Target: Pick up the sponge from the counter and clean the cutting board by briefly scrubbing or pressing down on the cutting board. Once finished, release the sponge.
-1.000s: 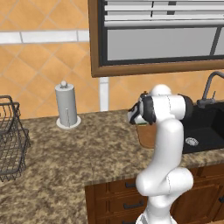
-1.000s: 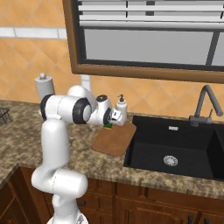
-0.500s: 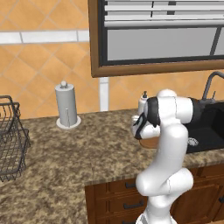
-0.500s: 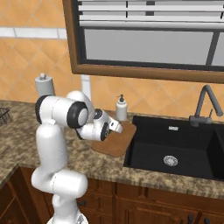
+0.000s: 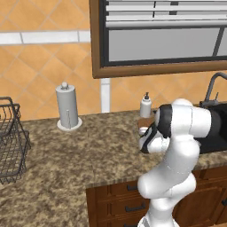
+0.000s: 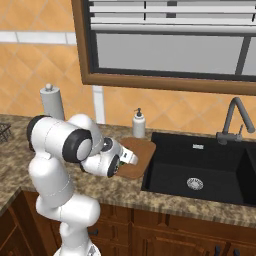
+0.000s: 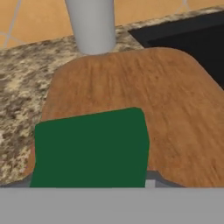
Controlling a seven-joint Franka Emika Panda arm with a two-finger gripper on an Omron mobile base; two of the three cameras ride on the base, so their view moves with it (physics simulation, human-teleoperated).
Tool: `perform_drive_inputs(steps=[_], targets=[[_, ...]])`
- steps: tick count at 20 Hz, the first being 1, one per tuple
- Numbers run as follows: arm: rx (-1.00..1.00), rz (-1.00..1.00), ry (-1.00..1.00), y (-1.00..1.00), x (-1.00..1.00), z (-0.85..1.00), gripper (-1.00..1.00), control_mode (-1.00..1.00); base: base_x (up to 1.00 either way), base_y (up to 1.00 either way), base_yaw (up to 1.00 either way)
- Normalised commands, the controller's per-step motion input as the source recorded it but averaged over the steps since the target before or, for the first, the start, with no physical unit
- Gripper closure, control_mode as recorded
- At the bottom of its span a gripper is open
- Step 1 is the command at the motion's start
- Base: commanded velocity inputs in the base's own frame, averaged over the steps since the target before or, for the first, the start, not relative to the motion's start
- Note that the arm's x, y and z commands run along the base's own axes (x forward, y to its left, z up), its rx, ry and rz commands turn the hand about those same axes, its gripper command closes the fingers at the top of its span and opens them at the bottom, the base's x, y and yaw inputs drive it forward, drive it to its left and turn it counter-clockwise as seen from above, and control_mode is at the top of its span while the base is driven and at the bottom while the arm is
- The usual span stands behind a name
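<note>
The arm has swung down, so the pincer, clamped on the sponge, now presses it to the board; scrubbing looks underway.

Orange tiled wall, brown-framed window (blinds down), dark drawers

The cutting board is seen as matt reddish-brown wood with fine lengthwise grain, and the sponge as a flat, dull green surface. The counter is rendered as speckled brown-and-beige granite. At 9 o'clock, a basket of thin dark wire is shown.
</note>
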Motion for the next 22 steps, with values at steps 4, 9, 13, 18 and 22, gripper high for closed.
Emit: perform_drive_inputs(steps=[4, 9, 13, 18, 22], targets=[[0.0, 0.0, 0.0, 0.0, -0.98, -0.3, 1.0, -1.0, 0.0, 0.0, 0.0], [0.0, -0.03, -0.01, -0.07, -0.24, -0.05, 1.0, -1.0, 0.0, 0.0, 0.0], [0.0, 0.0, -0.07, -0.36, 0.02, -0.12, 1.0, -1.0, 0.0, 0.0, 0.0], [0.0, -0.05, -0.31, -0.31, -0.09, -0.73, 1.0, -1.0, 0.0, 0.0, 0.0], [0.0, -0.1, -0.36, -0.33, -0.03, -0.67, 1.0, -1.0, 0.0, 0.0, 0.0]])
